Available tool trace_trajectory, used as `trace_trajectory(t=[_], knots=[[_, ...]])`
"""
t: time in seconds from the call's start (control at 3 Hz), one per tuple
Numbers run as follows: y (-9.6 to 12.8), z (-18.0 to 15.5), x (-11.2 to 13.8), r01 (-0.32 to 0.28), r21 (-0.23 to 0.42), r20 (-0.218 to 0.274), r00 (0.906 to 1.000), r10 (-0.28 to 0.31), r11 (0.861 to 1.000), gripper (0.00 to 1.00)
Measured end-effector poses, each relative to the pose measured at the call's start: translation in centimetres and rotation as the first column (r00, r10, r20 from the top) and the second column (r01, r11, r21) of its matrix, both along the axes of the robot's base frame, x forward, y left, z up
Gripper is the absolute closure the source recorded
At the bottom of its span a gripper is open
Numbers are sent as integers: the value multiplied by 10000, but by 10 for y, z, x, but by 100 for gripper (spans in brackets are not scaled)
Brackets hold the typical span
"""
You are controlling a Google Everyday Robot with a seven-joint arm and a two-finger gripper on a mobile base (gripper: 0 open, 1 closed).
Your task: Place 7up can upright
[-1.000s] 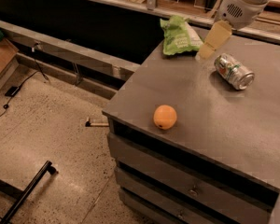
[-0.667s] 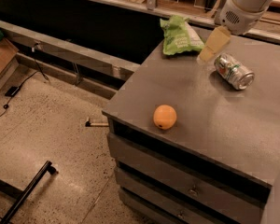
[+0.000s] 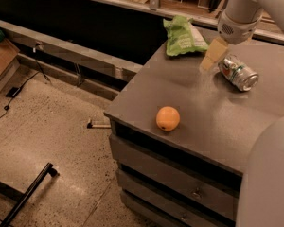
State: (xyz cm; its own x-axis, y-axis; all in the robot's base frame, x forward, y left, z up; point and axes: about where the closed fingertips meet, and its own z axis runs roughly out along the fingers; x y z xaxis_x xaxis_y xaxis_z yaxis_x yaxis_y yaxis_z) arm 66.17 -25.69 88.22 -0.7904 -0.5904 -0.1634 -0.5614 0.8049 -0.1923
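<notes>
Well, the can (image 3: 238,72) lies on its side on the grey counter (image 3: 203,112), toward the far right of the top, with one silver end turned toward the front right. Its label shows green and white with a touch of red. I cannot make out any lettering on it.

The gripper (image 3: 210,58) hangs just left of the can, low over the counter, at the end of the white arm (image 3: 246,8) that reaches in from the upper right. Its pale yellowish tip slants down and to the left. It sits close beside the can, but I cannot tell whether the two touch, and I cannot tell whether the gripper is spread or closed.

Behind the gripper and a little to its left, a green bag (image 3: 182,37) rests crumpled near the counter's back corner. There is lighter print on its face, too faint to read. An orange (image 3: 168,118) sits alone near the front edge, well apart from the can and the bag.

Below the top, the counter's front has drawers (image 3: 180,178) with small knobs. To the left is a speckled floor (image 3: 52,126), and a cardboard box (image 3: 2,56) stands at the far left edge.
</notes>
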Motion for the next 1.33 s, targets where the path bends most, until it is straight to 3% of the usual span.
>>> trace_trajectory(t=[0.33, 0.67, 1.33], knots=[[-1, -9, 5, 314, -195, -309, 9990, -320, 9993, 0], [-3, -18, 8, 657, -292, -596, 9959, -674, 9974, 18], [-7, -32, 7, 997, -307, -913, 9906, -1021, 9945, 65]])
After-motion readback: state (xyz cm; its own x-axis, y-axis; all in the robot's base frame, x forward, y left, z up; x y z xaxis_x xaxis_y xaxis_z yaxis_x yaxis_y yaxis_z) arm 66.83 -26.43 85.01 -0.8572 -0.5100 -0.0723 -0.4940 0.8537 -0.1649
